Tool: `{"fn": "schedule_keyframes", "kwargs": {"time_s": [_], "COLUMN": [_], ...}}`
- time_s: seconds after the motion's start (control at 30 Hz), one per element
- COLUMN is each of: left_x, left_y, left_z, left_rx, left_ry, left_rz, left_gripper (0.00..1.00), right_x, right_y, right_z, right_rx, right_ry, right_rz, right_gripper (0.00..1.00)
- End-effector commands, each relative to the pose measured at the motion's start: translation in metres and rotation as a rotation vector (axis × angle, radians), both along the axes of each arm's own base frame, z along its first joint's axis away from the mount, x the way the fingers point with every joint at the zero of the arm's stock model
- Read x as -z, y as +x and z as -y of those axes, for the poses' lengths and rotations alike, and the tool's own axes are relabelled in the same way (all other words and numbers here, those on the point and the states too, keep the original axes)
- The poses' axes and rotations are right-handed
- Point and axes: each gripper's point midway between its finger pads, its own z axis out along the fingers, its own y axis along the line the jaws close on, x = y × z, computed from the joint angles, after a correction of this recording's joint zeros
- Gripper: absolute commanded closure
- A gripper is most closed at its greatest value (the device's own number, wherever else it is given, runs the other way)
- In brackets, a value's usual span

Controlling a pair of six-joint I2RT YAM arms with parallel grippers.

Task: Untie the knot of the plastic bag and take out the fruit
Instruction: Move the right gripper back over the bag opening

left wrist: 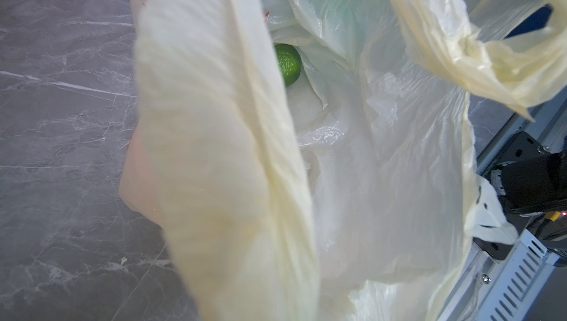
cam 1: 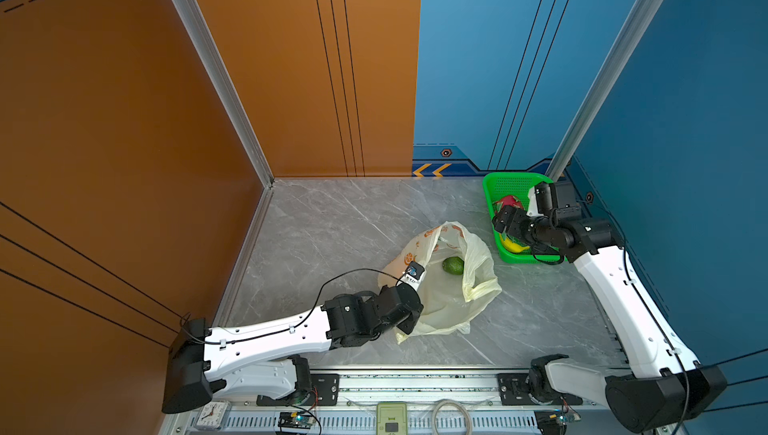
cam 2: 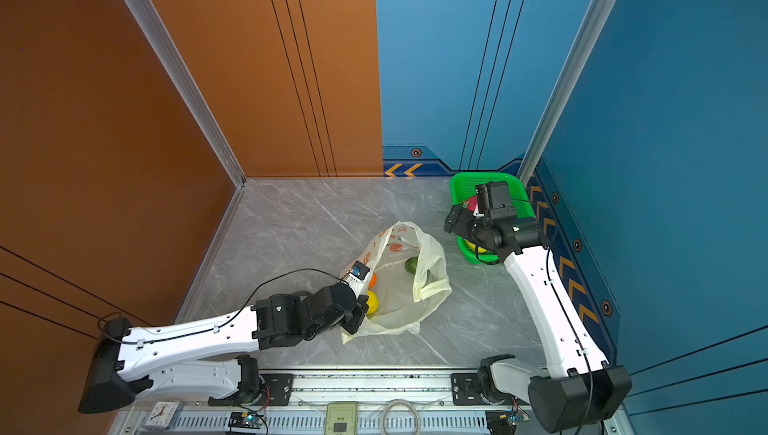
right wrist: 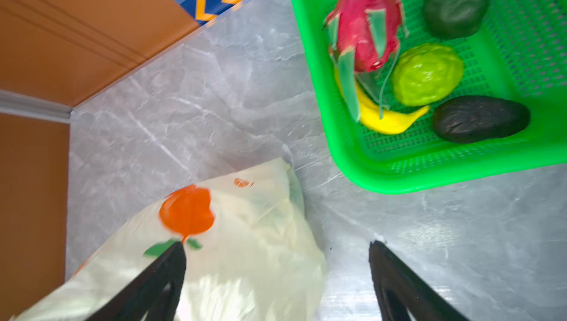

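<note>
The thin, translucent cream-yellow plastic bag (cam 1: 440, 308) lies untied and gaping on the grey marble counter (cam 1: 332, 225), with a round green fruit (cam 1: 453, 265) by its far wall. The left claw (cam 1: 409, 322) appears clamped on the bag's near rim, and holding that rim taut should help. The right claw (right wrist: 276, 244), jaws apart, hovers beside the bright green mesh basket (right wrist: 399, 178). The slack handle loop (cam 1: 473, 283) could snag its reach.

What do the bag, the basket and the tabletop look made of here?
Bag: thin plastic film, pale cream, translucent, crinkled and limp in its folds.
Basket: rigid moulded plastic, glossy bright green, with perforated mesh walls.
Tabletop: grey marble-look slab with white veins and a faint sheen. Whether it is stone or laminate, I cannot tell.
</note>
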Motion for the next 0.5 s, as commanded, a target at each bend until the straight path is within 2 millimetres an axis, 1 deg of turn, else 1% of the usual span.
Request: {"fn": "schedule_keyframes", "kwargs": {"time_s": [0.0, 0.07, 0.17, 0.2, 0.27, 0.37, 0.47], "left_x": [-0.017, -0.02, -0.022, -0.022, -0.023, -0.024, -0.025], "left_y": [0.002, 0.002, 0.002, 0.002, 0.002, 0.002, 0.003], "left_z": [0.005, 0.007, 0.01, 0.01, 0.011, 0.01, 0.008], "left_rx": [0.015, 0.021, 0.028, 0.029, 0.029, 0.027, 0.018], "left_ry": [-0.014, -0.02, -0.023, -0.023, -0.027, -0.031, -0.035], "left_rz": [0.034, 0.038, 0.039, 0.039, 0.038, 0.04, 0.044], "left_gripper": [1.0, 1.0, 1.0, 1.0, 1.0, 1.0, 1.0], "right_x": [-0.008, -0.016, -0.024, -0.026, -0.027, -0.019, -0.001], "right_y": [-0.031, -0.044, -0.06, -0.064, -0.075, -0.084, -0.093], "right_z": [-0.029, -0.052, -0.08, -0.086, -0.106, -0.126, -0.136], "right_rx": [-0.027, -0.064, -0.109, -0.118, -0.154, -0.182, -0.187], "right_ry": [0.052, 0.077, 0.097, 0.102, 0.125, 0.142, 0.119], "right_rz": [-0.036, -0.023, -0.007, -0.006, -0.006, -0.023, -0.059], "right_gripper": [0.08, 0.08, 0.08, 0.08, 0.09, 0.09, 0.09]}}
